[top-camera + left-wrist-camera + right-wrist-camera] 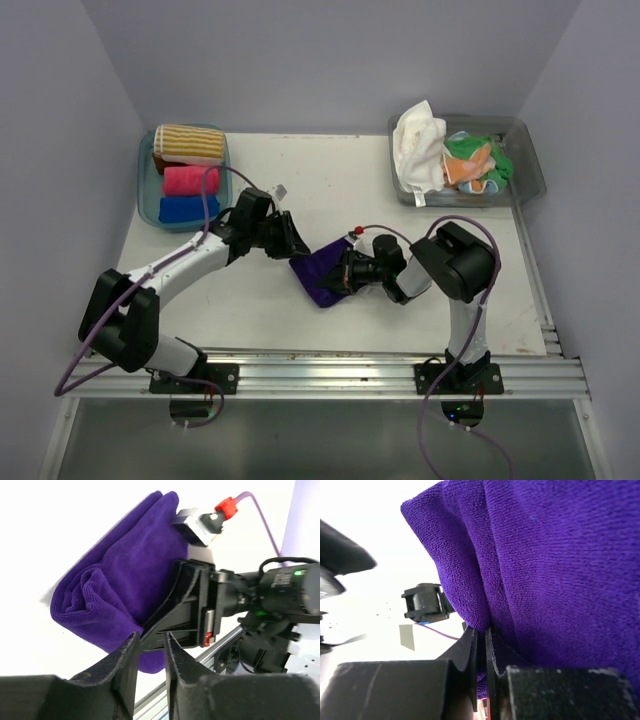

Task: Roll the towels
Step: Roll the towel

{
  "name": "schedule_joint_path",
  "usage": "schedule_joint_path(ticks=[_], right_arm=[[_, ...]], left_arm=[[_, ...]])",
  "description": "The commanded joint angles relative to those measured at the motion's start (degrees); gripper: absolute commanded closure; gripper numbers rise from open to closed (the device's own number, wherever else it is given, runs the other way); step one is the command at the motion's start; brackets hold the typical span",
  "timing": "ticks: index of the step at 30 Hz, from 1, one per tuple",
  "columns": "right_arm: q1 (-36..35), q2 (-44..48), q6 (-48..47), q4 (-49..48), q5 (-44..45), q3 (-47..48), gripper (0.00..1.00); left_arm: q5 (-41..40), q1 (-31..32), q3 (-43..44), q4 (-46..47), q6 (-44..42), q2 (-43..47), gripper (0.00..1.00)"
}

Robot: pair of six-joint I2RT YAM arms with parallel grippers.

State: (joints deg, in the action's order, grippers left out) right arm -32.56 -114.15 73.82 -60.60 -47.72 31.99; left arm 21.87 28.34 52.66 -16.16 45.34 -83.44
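A purple towel (318,278) lies partly rolled on the white table, its rolled end at the left in the left wrist view (120,580). My right gripper (340,274) is shut on the towel's right edge. In the right wrist view (481,632) the cloth (560,555) is pinched between the nearly closed fingers. My left gripper (296,245) sits just off the towel's upper left corner. Its fingers (131,652) stand a little apart with nothing between them (150,642). The right gripper's black finger (185,605) shows beyond them against the towel.
A blue tub (145,190) at back left holds rolled striped (188,143), pink (190,180) and blue (185,208) towels. A clear tub (530,170) at back right holds loose white (418,145), green (495,160) and orange (470,172) towels. A metal rail (330,365) runs along the near edge.
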Motion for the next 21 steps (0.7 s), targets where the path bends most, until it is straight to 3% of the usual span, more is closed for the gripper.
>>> schedule_joint_path(ticks=[1,9,17,19,21], right_arm=[[0.30,-1.86,3.96,-9.35,-0.53,-0.87,1.00],[0.39,-2.31,4.75,-10.42,-0.44,-1.23,1.00],[0.39,-2.13,5.02,-10.68,-0.18,-1.31,1.00],[0.39,-2.04,5.10,-10.68,-0.09,-1.40,1.00],[0.30,-2.22,5.19,-10.94,0.00,-1.49,1.00]], left_arm=[[-3.23,0.40,0.78,-2.20,-1.48,1.97,0.76],[-7.01,0.40,-2.21,-3.35,0.71,2.14,0.75],[-4.73,0.40,-1.26,-1.15,0.80,-1.02,0.76],[-5.25,0.32,-1.51,-2.38,1.50,-0.76,0.70],[-7.10,0.40,-3.88,-2.03,3.33,1.77,0.56]])
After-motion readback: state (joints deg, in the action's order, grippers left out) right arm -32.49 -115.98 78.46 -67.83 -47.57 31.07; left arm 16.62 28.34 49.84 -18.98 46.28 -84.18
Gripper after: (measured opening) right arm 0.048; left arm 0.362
